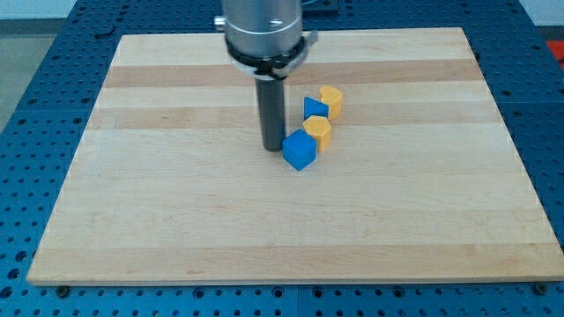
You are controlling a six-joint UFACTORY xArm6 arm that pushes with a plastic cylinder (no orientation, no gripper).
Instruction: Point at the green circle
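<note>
No green circle shows in the camera view. My tip (271,148) rests on the wooden board (176,194), just left of a blue cube (299,151) and close to touching it. Right behind the cube sits a yellow block (318,131), roughly hexagonal. Further up sit a blue triangular block (314,108) and a second yellow block (331,100), whose shape I cannot make out. The four blocks form a tight diagonal cluster to the right of the rod (270,110). The rod may hide anything directly behind it.
The board lies on a blue perforated table (53,88) that shows on all sides. The arm's grey head (263,31) hangs over the board's top middle.
</note>
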